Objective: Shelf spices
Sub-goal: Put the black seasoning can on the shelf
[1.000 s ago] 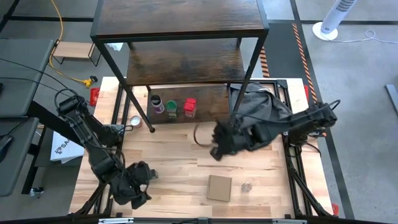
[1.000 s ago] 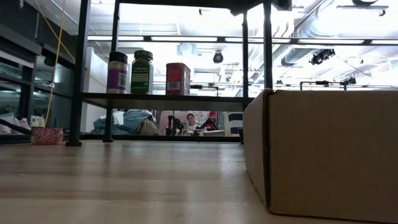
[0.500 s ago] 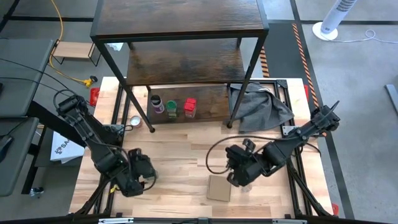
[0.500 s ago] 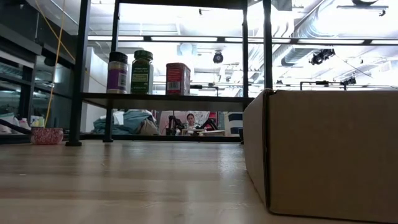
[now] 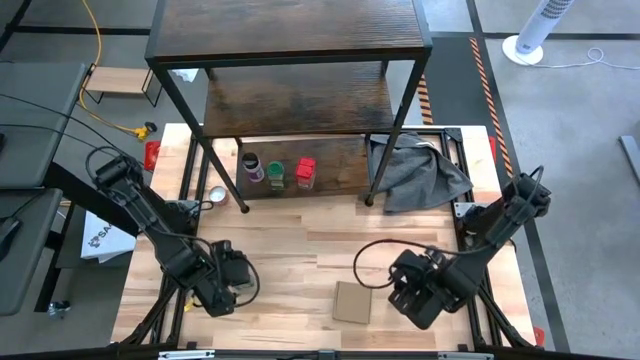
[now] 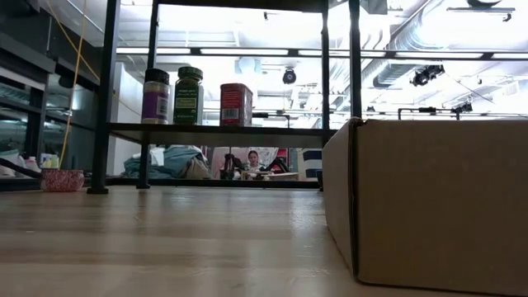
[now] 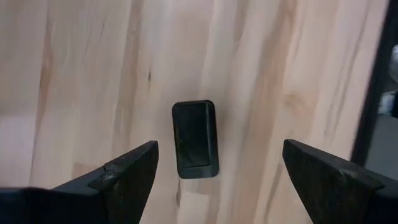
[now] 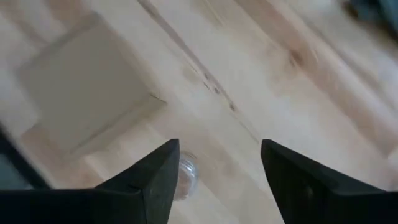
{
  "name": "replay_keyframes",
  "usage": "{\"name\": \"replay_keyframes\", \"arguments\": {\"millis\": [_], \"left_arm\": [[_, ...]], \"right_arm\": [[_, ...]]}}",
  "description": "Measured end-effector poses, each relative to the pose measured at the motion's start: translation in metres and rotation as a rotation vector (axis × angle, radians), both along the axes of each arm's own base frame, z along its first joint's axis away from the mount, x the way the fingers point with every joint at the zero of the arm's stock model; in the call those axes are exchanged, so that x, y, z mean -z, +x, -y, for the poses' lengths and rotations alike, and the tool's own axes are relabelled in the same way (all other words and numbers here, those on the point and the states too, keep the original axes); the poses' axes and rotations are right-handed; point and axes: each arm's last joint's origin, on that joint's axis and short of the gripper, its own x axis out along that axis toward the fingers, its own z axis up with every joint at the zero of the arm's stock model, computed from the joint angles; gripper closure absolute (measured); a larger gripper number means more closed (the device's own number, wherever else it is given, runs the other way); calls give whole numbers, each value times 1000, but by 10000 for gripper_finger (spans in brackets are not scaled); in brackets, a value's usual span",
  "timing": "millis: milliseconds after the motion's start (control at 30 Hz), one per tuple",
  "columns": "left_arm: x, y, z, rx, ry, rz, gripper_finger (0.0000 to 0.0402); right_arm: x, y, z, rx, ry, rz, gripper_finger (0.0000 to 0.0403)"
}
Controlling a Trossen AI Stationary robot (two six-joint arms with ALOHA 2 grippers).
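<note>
Dark spice (image 7: 195,139) between open left claw (image 7: 217,171); pale spice (image 8: 185,171) beside open right claw (image 8: 217,177).

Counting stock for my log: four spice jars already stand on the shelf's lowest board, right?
Not four: three. The high view shows the purple-labelled jar, the green-lidded jar and the red box on the shelf's lowest board.

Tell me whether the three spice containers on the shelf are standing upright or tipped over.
Upright. In the low view, the purple-labelled jar, green-lidded jar and red boxy tin stand lids-up, side by side on the dark wood shelf board.
</note>
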Motion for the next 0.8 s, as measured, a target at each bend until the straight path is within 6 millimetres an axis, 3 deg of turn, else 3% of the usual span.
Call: {"name": "replay_keyframes", "arguments": {"millis": [233, 500, 633, 800], "left_arm": [[30, 12, 5, -21, 118, -112, 65], [62, 28, 18, -27, 85, -213, 75], [67, 32, 22, -99, 59, -188, 136], [65, 36, 18, -192, 41, -175, 272]], "right_arm": [[42, -16, -9, 134, 102, 6, 178], [45, -20, -19, 95, 142, 35, 178], [43, -18, -20, 81, 132, 78, 178], [41, -13, -19, 85, 114, 155, 178]]}}
